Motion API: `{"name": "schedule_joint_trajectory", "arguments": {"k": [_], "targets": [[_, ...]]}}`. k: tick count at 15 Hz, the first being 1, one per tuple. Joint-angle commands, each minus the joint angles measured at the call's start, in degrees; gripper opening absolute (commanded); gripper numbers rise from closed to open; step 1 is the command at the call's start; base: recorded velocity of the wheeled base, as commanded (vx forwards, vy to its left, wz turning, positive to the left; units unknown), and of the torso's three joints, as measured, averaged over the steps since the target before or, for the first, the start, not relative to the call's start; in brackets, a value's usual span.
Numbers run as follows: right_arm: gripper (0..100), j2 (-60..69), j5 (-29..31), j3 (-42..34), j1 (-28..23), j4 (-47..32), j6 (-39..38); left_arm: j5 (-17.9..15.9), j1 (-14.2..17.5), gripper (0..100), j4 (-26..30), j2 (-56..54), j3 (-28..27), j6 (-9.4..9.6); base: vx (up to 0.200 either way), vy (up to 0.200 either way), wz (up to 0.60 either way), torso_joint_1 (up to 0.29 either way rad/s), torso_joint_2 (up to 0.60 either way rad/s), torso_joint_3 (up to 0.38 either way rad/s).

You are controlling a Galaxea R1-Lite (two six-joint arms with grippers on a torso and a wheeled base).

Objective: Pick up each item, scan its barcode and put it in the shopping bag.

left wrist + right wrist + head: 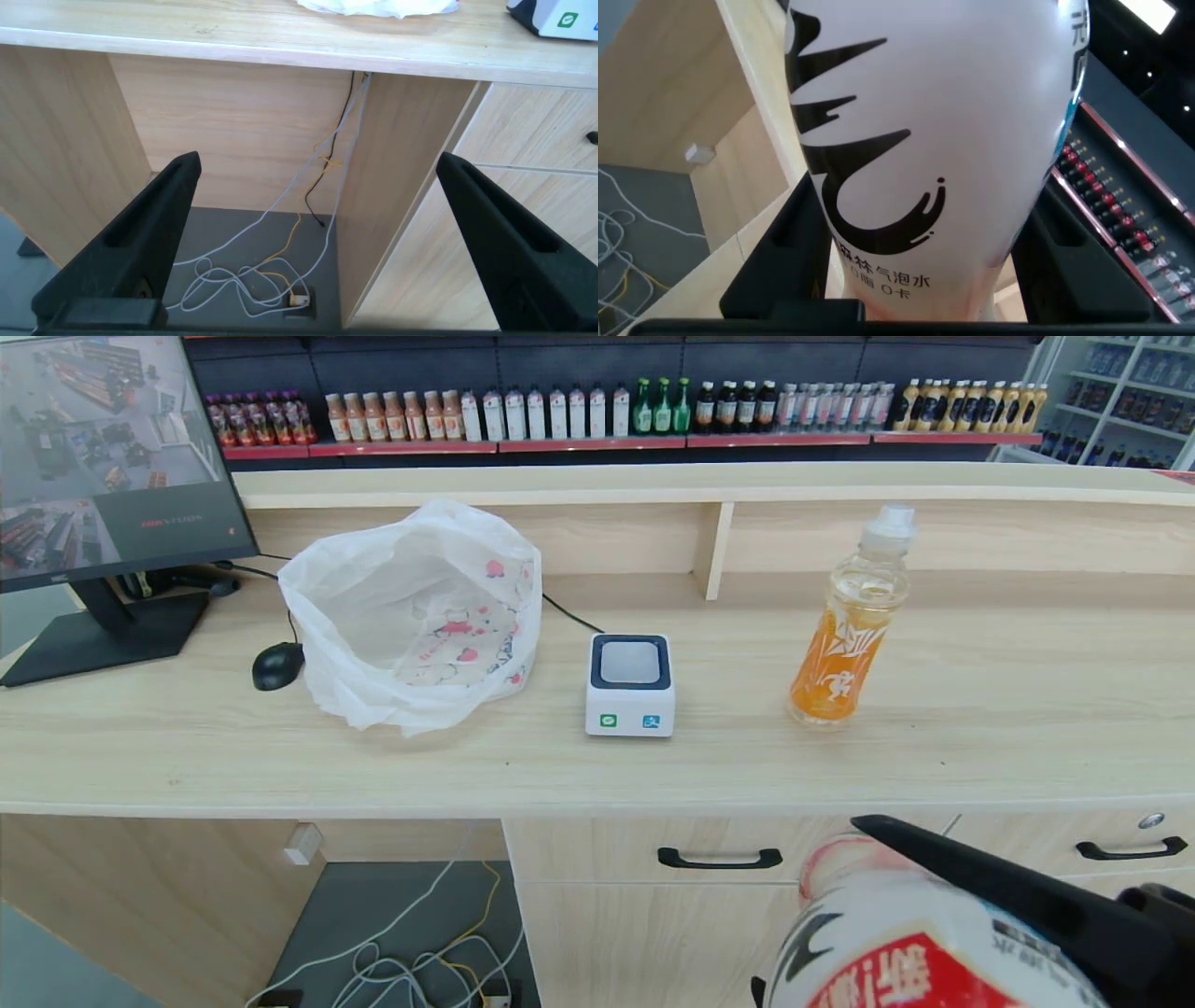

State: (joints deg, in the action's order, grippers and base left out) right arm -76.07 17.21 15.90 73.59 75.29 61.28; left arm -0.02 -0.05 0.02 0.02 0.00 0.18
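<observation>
A white bottle [887,943] with red and black print is held in front of the counter, above the level of its top, at the lower right, my right gripper [808,905] shut on it. In the right wrist view the bottle [915,159] sits between the fingers of that gripper [920,261]. An orange drink bottle [845,635] stands upright on the counter's right side. The white scanner [630,683] sits mid-counter, and the open white shopping bag [411,616] lies to its left. My left gripper [318,168] is open and empty in front of the counter, just above the level of its top and left of the scanner [556,17].
A monitor [103,457] and a black mouse [277,665] occupy the counter's left end. A raised ledge [709,485] runs along the back, with shelves of bottles [607,411] behind. Drawers with black handles [719,859] sit under the counter; loose cables [280,271] lie in the kneehole.
</observation>
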Motion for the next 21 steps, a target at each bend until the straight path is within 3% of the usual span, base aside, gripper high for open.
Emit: {"name": "schedule_joint_trajectory", "arguments": {"k": [1, 6, 10, 15, 18, 21], "targets": [[0, -1.01, -0.6, 0.01, 0.15, 0.03, -0.11, 0.02, 0.05, 100, -0.02, -0.02, 0.0, -0.01, 0.0, 0.0, 0.0, 0.0, 0.0, 0.0], [0, -2.24, -4.82, -0.52, -0.03, 0.03, -1.87, 0.02, 0.05, 100, -0.02, -0.02, 0.0, -0.01, 0.0, 0.0, 0.0, 0.0, 0.0, 0.0], [0, -4.35, -4.91, 0.28, -1.17, 0.03, -2.48, 0.02, 0.05, 100, -0.02, -0.02, 0.0, -0.01, 0.0, 0.0, 0.0, 0.0, 0.0, 0.0], [0, -6.99, -5.96, 1.42, -1.26, 0.56, 2.44, 0.02, 0.05, 100, -0.02, -0.02, 0.0, -0.01, 0.0, 0.0, 0.0, 0.0, 0.0, 0.0], [0, -5.41, -8.25, 1.15, -6.71, 3.81, 2.44, -0.06, 0.05, 100, -0.02, -0.02, 0.0, -0.01, 0.0, 0.0, 0.0, 0.0, 0.0, 0.0], [0, -5.58, -11.68, 0.1, -6.53, 3.81, 5.25, 0.02, 0.05, 100, -0.02, -0.02, 0.0, -0.01, 0.0, 0.0, 0.0, 0.0, 0.0, 0.0]]}}
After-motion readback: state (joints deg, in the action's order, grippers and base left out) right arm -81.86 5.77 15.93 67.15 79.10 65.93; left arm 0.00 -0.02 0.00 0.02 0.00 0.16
